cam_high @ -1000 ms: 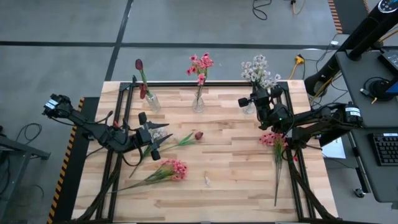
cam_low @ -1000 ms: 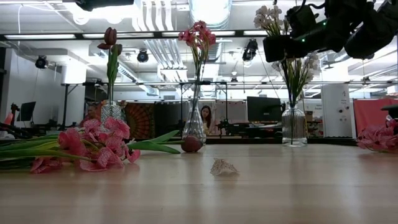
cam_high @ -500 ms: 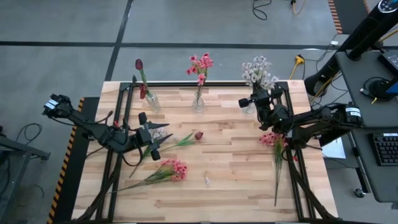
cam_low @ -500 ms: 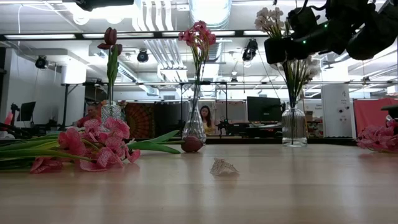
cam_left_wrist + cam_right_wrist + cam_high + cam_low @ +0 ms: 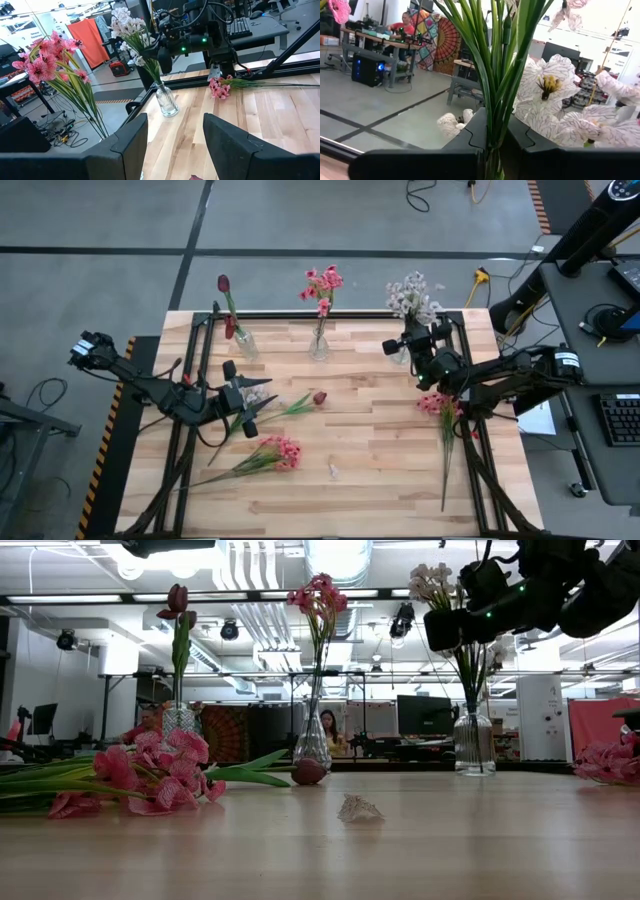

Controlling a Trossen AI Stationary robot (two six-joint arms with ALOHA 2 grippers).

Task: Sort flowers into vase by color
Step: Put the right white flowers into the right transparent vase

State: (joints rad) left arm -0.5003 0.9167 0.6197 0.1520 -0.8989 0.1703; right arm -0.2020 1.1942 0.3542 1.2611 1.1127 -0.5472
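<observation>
White-lavender artificial blossom spray (image 5: 555,95) on thin green stems (image 5: 495,75), standing in the clear glass vase (image 5: 473,745) at the table's far right.
My right gripper (image 5: 492,132) pinches the stems together; light, springy, likely slippery, so grip low. My left gripper (image 5: 172,142) idles half-open near the dark red tulip bud (image 5: 319,397).

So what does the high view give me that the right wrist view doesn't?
Only the high view shows the whole table: the left gripper open over the loose tulip, pink flowers lying at front left and by the right edge, and the red and pink vases. Only the right wrist view shows the right gripper shut on the white spray's stems, plus a person at a desk behind. Both show the white spray.
</observation>
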